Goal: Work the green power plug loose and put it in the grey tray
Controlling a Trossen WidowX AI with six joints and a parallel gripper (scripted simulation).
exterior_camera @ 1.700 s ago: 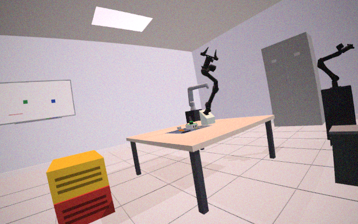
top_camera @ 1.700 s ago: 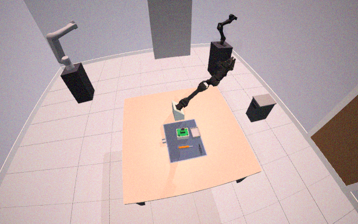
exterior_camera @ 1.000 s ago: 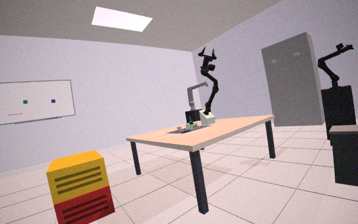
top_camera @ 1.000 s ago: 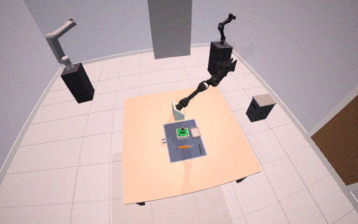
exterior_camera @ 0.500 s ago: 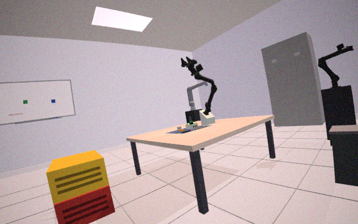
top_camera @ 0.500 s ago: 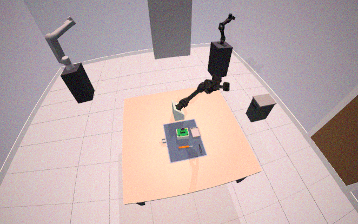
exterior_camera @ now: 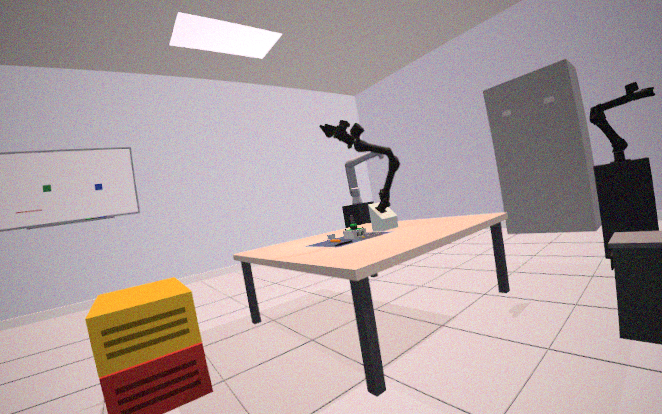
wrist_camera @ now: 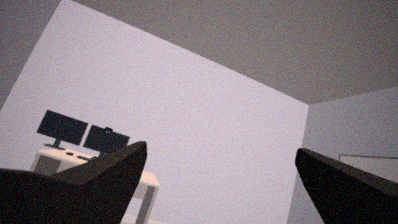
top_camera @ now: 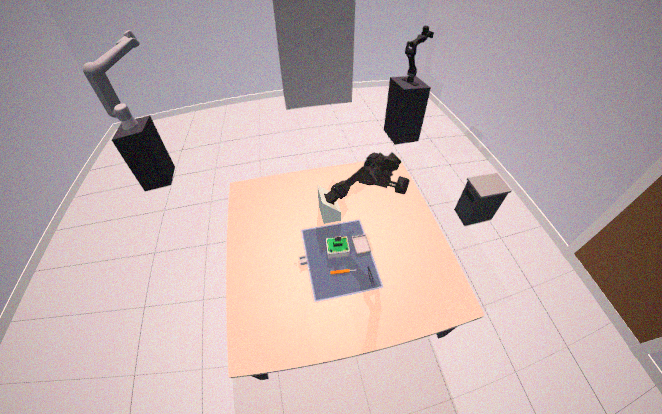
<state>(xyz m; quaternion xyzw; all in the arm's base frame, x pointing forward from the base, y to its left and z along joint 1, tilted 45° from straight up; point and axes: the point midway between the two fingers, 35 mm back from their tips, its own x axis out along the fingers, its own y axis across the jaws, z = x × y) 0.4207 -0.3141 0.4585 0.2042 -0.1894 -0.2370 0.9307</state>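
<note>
Evidently the approach is only beginning: the jaws (exterior_camera: 321, 127) are spread wide with nothing between them, held high, probably for room to swing over. The green power plug (exterior_camera: 353, 224) seems seated on the circuit board (top_camera: 330, 249), upright, awaiting a rocking pull. Just beside the board lies the tray (top_camera: 361, 245), likely placed for a short transfer across the mat (top_camera: 325, 288).

Behind your tabletop (top_camera: 271, 329) (exterior_camera: 297, 253) stands a grey cabinet (top_camera: 318, 56) (exterior_camera: 539, 154). You have an orange screwdriver (top_camera: 340, 271) (exterior_camera: 334, 240) on the blue mat (top_camera: 323, 288). A yellow box (exterior_camera: 143, 329) sits on a red one (exterior_camera: 158, 381).
</note>
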